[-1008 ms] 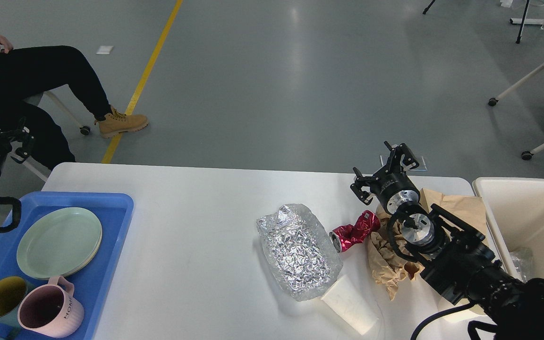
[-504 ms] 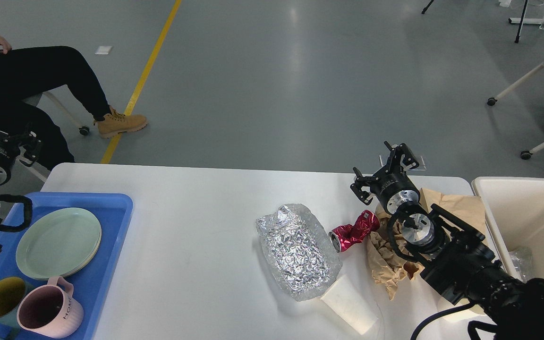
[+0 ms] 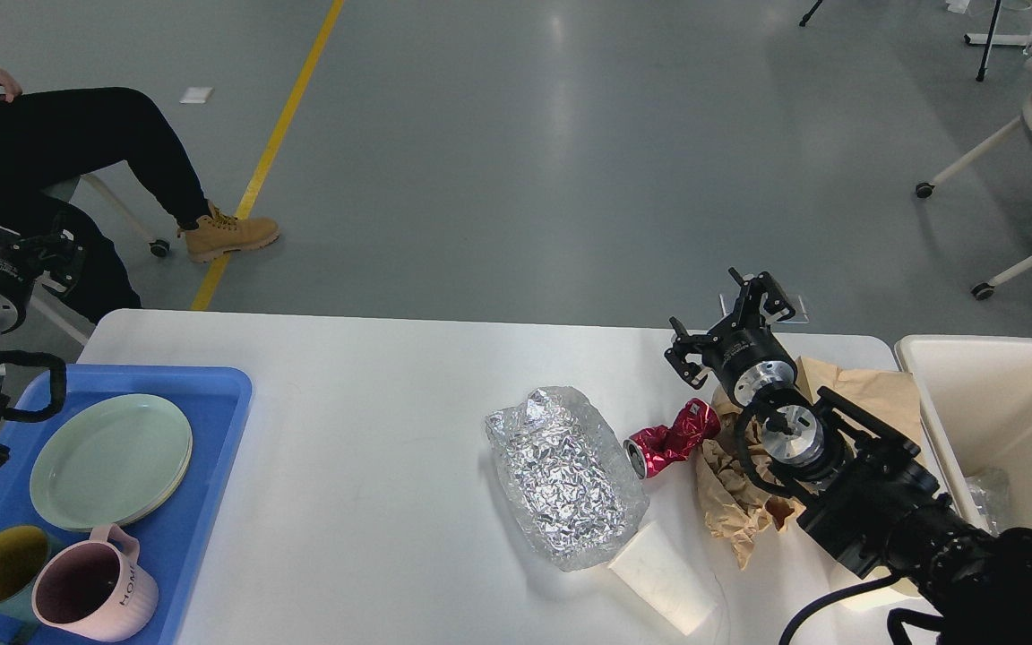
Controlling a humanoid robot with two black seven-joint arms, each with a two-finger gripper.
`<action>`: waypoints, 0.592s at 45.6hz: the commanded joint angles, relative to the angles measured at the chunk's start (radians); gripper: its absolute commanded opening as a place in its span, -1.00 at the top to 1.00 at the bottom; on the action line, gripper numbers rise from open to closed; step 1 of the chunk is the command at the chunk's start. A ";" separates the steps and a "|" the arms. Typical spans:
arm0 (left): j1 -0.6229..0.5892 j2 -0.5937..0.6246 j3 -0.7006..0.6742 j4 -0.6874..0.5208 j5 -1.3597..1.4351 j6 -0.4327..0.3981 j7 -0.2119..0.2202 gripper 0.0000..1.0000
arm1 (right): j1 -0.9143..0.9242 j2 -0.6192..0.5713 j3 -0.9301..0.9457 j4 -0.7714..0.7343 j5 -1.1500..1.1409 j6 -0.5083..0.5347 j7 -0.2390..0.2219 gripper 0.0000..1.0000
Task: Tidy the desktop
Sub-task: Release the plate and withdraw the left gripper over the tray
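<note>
The white desktop (image 3: 373,376) carries a crumpled sheet of silver foil (image 3: 565,475), a crushed red can (image 3: 673,439), a white paper cup (image 3: 664,578) lying on its side and crumpled brown paper (image 3: 731,502). My right gripper (image 3: 724,322) hovers open and empty over the table's far edge, just beyond the can. My left gripper (image 3: 10,237) is past the table's left end, above the blue tray's far corner. It is dark against a seated person's black trousers, its fingers spread with nothing between them.
A blue tray (image 3: 211,394) at the left holds green plates (image 3: 113,457), a pink mug (image 3: 95,591) and a yellow-lined mug (image 3: 1,555). A cream bin (image 3: 1000,403) stands at the right edge. A seated person's legs (image 3: 122,143) are beyond the left corner.
My left arm has moved only slightly and is still past the tray's far corner. The right arm and the things on the table have stayed in place.
</note>
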 commanded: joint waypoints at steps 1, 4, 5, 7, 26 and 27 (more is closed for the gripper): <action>0.008 -0.008 0.002 -0.001 0.001 -0.005 0.000 -0.93 | 0.000 0.000 0.000 0.000 0.000 0.000 0.000 -1.00; 0.005 -0.023 0.002 -0.001 0.003 -0.007 0.000 -0.93 | 0.000 0.000 0.000 0.000 0.000 0.000 0.000 -1.00; 0.005 -0.029 0.002 0.000 0.003 -0.007 -0.001 -0.93 | 0.000 0.000 0.000 0.000 0.000 0.000 0.000 -1.00; 0.004 -0.043 0.002 -0.001 0.003 -0.014 -0.006 -0.93 | 0.000 0.000 0.000 0.000 0.000 0.000 0.000 -1.00; 0.034 -0.218 0.000 0.000 0.001 -0.062 -0.060 -0.93 | 0.000 0.000 0.000 0.000 0.000 0.000 0.000 -1.00; 0.034 -0.224 0.000 0.000 0.001 -0.064 -0.067 -0.93 | 0.000 0.000 0.000 0.000 0.000 0.000 0.000 -1.00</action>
